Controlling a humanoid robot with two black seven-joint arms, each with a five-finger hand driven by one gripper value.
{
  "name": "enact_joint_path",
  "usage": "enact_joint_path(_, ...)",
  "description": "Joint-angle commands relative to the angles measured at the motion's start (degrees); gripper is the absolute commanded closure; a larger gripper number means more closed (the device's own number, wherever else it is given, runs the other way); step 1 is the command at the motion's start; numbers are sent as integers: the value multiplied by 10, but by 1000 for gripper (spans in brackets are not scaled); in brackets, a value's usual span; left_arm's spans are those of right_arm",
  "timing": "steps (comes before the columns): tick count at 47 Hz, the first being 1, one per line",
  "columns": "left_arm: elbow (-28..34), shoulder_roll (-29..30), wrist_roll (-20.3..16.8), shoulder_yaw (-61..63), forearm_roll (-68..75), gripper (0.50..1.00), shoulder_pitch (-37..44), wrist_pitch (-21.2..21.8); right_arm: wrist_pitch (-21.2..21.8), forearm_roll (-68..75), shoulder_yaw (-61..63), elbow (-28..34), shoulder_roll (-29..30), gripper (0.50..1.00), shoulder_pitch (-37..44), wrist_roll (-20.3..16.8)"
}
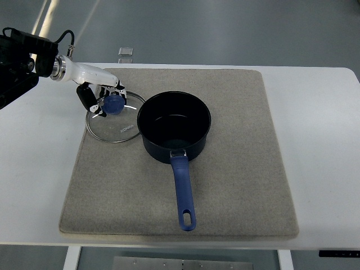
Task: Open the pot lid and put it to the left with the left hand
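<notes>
A dark blue saucepan (pixel 174 125) stands uncovered on the grey mat (pixel 242 169), its blue handle (pixel 183 191) pointing toward the near edge. Its glass lid (pixel 122 130), with a metal rim and a blue knob (pixel 115 105), lies at the pot's left side on the mat, its right edge against or very close to the pot wall. My left hand (pixel 106 102) reaches in from the upper left, and its fingers are curled around the knob. Whether the lid rests flat or is slightly lifted is not clear.
The mat covers most of the white table (pixel 320 140). A small clear object (pixel 126 52) sits at the table's far edge. Bare white tabletop shows left of the mat, under my left arm.
</notes>
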Motion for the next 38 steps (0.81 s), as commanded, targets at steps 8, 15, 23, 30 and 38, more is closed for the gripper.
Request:
enact_joint_path(8, 3, 0, 0, 7, -6, 1000, -2, 1, 0, 0, -1, 0, 0, 585, 0, -1)
enact_joint_path(15, 7, 0, 0, 3, -13, 766, -1, 1, 0, 0, 0, 0, 0, 585, 0, 0)
enact_joint_path(23, 11, -3, 0, 1, -42, 512, 0, 1, 0, 0, 0, 0, 0, 585, 0, 0)
enact_joint_path(30, 10, -3, 0, 1, -52, 510, -1, -5, 0, 0, 0, 0, 0, 585, 1, 0)
enact_joint_path(38, 7, -3, 0, 0, -52, 510, -4, -6, 0, 0, 0, 0, 0, 585, 1, 0)
